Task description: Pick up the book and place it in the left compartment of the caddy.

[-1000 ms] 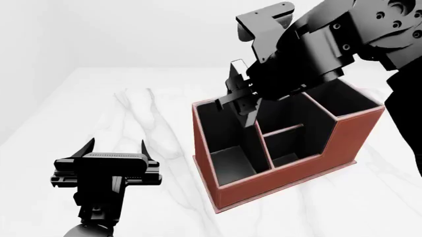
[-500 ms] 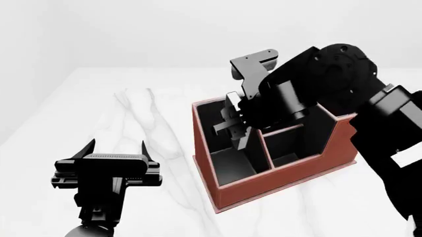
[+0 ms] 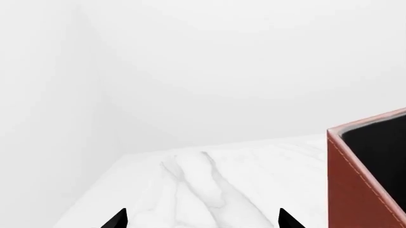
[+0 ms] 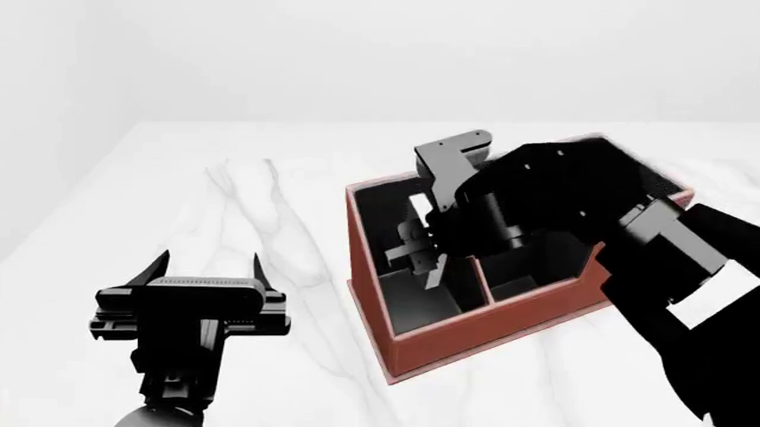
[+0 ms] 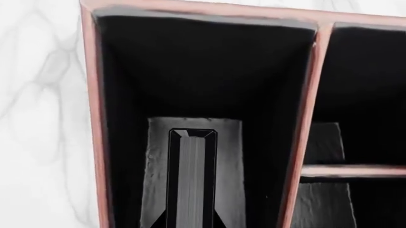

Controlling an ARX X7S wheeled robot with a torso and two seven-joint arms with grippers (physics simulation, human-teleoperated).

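head view looks down from above over the marble table point(image 4: 273, 178); right wrist view peers straight down, close, into the caddy point(image 5: 304, 118); left wrist view skims low, sharing its corner

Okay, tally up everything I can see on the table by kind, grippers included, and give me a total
Caddy: 1
Book: 1, held on edge inside the left compartment
Grippers: 2, left gripper and right gripper
Total: 4

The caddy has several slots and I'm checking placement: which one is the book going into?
The long undivided slot along the caddy's left side; the book hangs inside it, held by the right gripper.
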